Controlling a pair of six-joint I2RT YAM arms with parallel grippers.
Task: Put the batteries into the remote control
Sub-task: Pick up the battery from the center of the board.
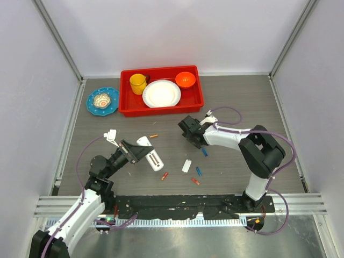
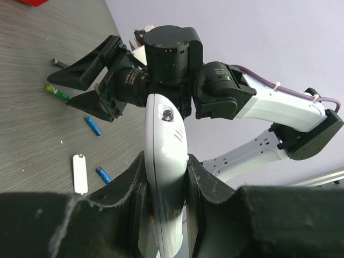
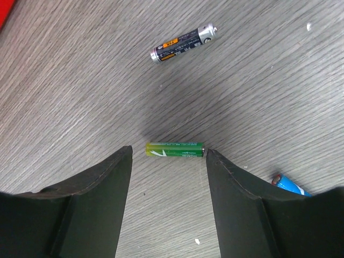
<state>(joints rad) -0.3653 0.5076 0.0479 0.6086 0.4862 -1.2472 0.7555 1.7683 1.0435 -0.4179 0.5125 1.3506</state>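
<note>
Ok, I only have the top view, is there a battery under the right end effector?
Observer: Yes, a green battery lies flat on the table between the open fingers of the right end effector.
Operator: Any others close by?
Observer: A black battery lies farther ahead of it.
Operator: And the remote?
Observer: The left end effector is shut on the remote, and a small lens shows on its free end.
</note>
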